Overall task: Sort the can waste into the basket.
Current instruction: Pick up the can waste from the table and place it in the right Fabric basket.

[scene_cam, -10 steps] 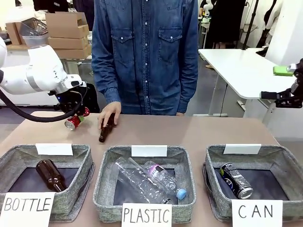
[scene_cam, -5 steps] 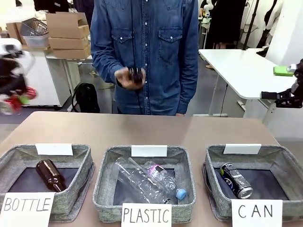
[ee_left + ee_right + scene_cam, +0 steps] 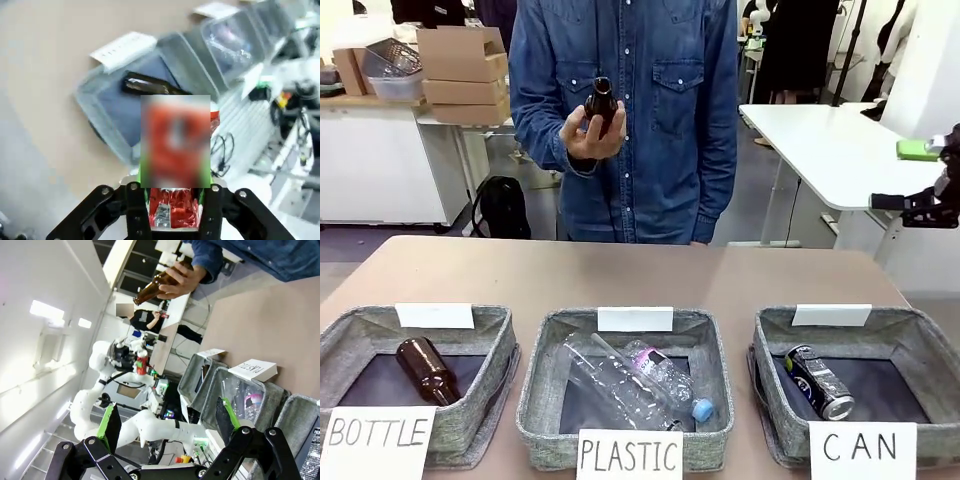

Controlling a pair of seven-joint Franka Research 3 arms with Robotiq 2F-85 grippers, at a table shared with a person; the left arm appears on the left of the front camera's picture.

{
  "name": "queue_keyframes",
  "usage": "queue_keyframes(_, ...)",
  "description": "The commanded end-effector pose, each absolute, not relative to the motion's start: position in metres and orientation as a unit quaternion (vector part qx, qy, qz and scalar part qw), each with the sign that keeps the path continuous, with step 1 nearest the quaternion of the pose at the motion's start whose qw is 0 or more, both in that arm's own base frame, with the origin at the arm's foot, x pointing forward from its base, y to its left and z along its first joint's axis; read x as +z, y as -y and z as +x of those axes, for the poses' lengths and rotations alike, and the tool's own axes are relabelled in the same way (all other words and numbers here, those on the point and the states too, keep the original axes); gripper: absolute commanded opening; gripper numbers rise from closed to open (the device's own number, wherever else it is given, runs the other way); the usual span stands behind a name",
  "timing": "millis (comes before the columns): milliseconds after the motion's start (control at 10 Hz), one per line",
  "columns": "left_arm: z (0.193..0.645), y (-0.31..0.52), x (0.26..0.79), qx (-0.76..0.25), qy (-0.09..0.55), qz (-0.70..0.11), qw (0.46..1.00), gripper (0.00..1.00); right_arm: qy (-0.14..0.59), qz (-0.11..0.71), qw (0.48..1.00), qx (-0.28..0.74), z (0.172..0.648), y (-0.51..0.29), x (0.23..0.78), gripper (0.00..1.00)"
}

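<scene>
The red can (image 3: 173,209) sits between the green-padded fingers of my left gripper (image 3: 173,190), which is shut on it and held high off to the left of the BOTTLE basket (image 3: 107,107). From the right wrist view, that left gripper (image 3: 140,359) holds the red can (image 3: 142,363) upright, far off. The dark blue-black can (image 3: 818,381) lies inside the CAN basket (image 3: 928,336) at the front right. My right gripper (image 3: 167,422) is open with nothing between its fingers; in the front view this gripper (image 3: 918,206) hangs at the right edge, off the table.
A person stands at the far side with a brown glass bottle (image 3: 601,101) raised to chest height in one hand. The BOTTLE basket (image 3: 350,325) holds another brown bottle (image 3: 426,369). The PLASTIC basket (image 3: 545,345) holds clear bottles (image 3: 635,385). A white table (image 3: 820,135) stands back right.
My left arm carried the red can up and left, out of the front view. The person lifted the brown bottle off the table to chest height. The right gripper stayed put.
</scene>
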State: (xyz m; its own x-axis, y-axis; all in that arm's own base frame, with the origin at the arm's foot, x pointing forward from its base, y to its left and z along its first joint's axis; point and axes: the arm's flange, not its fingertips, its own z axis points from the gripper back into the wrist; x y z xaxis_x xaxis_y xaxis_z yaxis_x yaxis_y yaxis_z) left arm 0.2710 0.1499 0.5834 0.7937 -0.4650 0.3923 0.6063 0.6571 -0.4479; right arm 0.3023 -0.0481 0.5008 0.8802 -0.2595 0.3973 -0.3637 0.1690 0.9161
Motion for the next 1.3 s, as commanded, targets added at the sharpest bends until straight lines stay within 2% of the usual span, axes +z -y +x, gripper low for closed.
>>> queue_keyframes(0,0.238,-0.116,0.560,-0.363,0.145,-0.257,0.884,0.00,0.241,0.649,0.721,0.033,0.303,0.047,0.505,1.00)
queue_keyframes(100,0.249,-0.108,0.554,-0.320,0.177,-0.228,0.902,0.00,0.241,0.649,0.721,0.033,0.303,0.047,0.505,1.00)
queue_keyframes(200,0.249,-0.133,0.573,-0.334,0.125,-0.283,0.890,0.00,0.241,0.649,0.721,0.033,0.303,0.047,0.505,1.00)
queue_keyframes(300,0.249,-0.133,0.573,-0.334,0.125,-0.283,0.890,0.00,0.241,0.649,0.721,0.033,0.303,0.047,0.505,1.00)
queue_keyframes(400,0.237,-0.114,0.563,-0.345,0.144,-0.262,0.890,0.43,0.241,0.649,0.721,0.033,0.303,0.047,0.505,1.00)
queue_keyframes(500,0.243,-0.170,0.594,-0.429,0.117,-0.375,0.813,0.43,0.241,0.649,0.721,0.033,0.303,0.047,0.505,1.00)
queue_keyframes(600,0.234,-0.248,0.623,-0.446,0.175,-0.443,0.757,0.43,0.241,0.649,0.721,0.033,0.303,0.047,0.505,1.00)
queue_keyframes(700,0.220,-0.312,0.631,-0.389,0.256,-0.477,0.745,0.43,0.241,0.649,0.721,0.033,0.303,0.047,0.505,1.00)
queue_keyframes(800,0.202,-0.342,0.624,-0.366,0.294,-0.502,0.726,0.43,0.241,0.649,0.721,0.033,0.303,0.047,0.505,1.00)
queue_keyframes(1200,0.194,-0.359,0.605,-0.346,0.303,-0.512,0.725,0.43,0.241,0.649,0.721,0.033,0.303,0.047,0.505,1.00)
